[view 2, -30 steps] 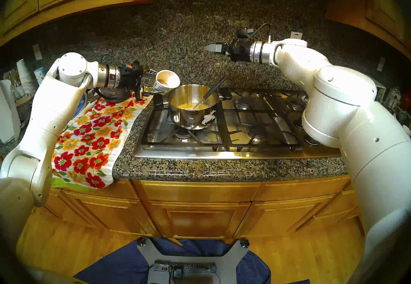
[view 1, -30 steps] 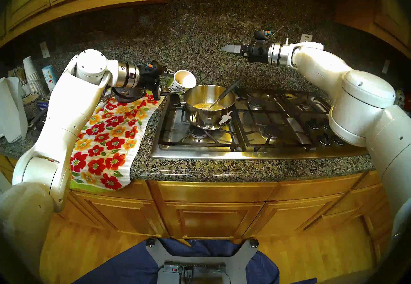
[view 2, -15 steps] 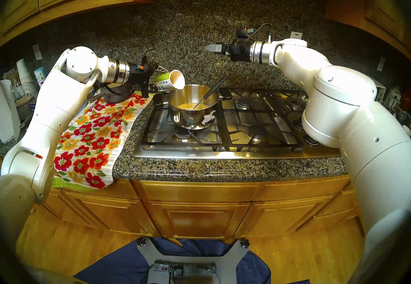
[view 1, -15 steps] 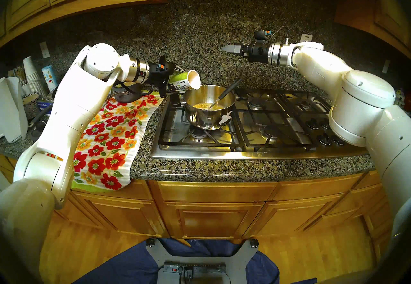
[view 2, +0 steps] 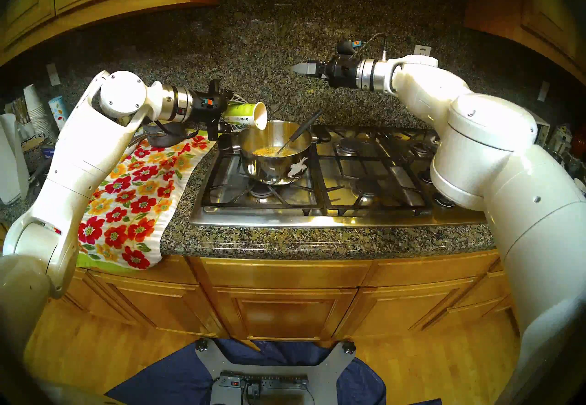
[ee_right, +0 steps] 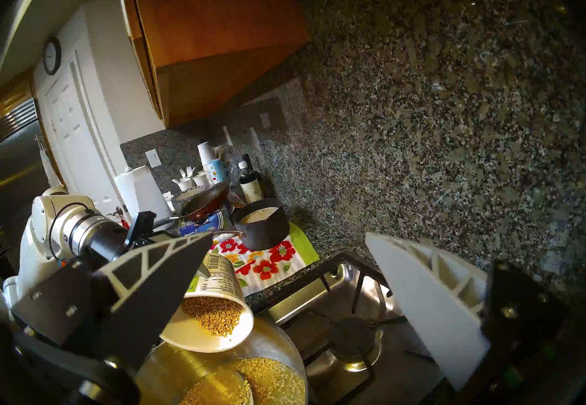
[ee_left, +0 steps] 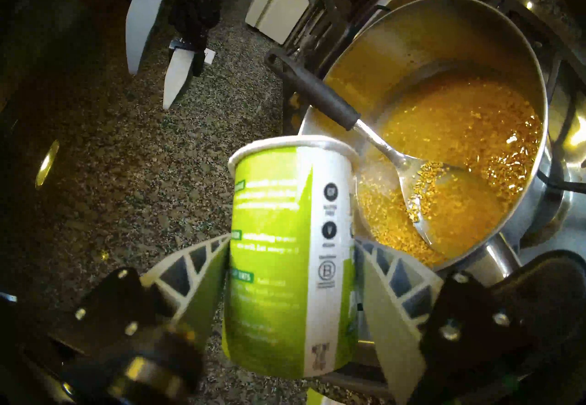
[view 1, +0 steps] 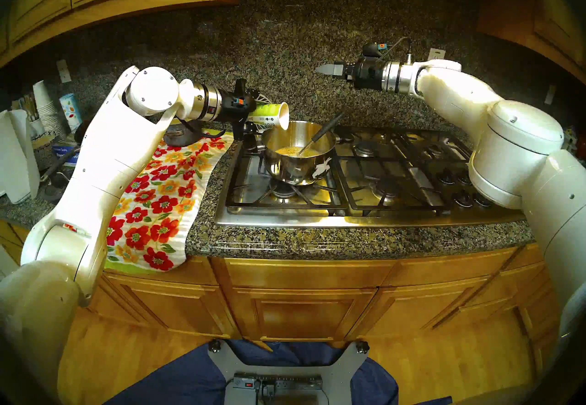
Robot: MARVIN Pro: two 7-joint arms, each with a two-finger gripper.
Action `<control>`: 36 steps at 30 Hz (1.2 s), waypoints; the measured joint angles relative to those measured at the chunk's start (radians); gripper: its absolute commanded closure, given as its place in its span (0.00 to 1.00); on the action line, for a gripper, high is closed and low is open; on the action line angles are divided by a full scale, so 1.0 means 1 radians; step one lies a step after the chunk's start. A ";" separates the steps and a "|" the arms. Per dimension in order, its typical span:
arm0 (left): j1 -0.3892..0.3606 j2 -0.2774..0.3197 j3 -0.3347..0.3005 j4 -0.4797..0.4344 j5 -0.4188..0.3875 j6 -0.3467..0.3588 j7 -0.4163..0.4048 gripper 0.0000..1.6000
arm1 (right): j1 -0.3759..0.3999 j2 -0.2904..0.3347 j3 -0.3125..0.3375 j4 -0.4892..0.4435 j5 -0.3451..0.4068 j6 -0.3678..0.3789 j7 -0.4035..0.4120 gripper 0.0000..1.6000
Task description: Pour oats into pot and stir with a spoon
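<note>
- Cup (ee_left: 295,255) — paper, light, thin-walled; likely crushes if squeezed hard, so the mid-body hold w/ pads on opposite sides looks right.
- L gripper (ee_left: 291,271) clamped on cup; cup tipped on its side, mouth over pot (view 1: 320,154) rim, on the side away from the R arm.
- Oats (ee_right: 211,315): loose dry flakes, some piled at cup lip, not all out; more already in pot, floating on yellowish liquid. Prob. slide in clumps, so tilt slowly.
- Spoon (ee_left: 409,179) in pot, bowl sunk among oats, dark handle leaning on far rim, pointing up and away. Metal, stiff, slim; take it by the dark grip, likely less slippery than the wet steel.
- R gripper (view 1: 331,70) spread wide, holding nothing, well above and behind pot.
- Pot: shiny steel, on front burner of gas stove (view 1: 364,220); torn white sticker on its side. Looks heavy enough to stay put while stirring.
- Granite counter (view 1: 317,241) in front of pot, granite backsplash behind it.
- Floral towel (view 1: 158,204) beside pot on L-arm side, small dark pot (ee_right: 263,226) on its far end.
- Wood cabinets above and below; clutter past the towel.
</note>
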 measured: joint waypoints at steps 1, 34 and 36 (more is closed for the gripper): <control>0.004 0.002 0.000 -0.005 0.007 -0.004 0.006 0.51 | 0.000 0.000 0.000 0.000 0.000 0.000 0.000 0.00; 0.153 0.087 0.005 -0.212 0.309 -0.169 0.254 0.52 | 0.000 0.000 0.000 0.000 0.000 0.000 0.000 0.00; 0.159 0.091 0.005 -0.222 0.325 -0.179 0.267 0.53 | 0.000 0.000 0.000 0.000 0.000 0.000 0.000 0.00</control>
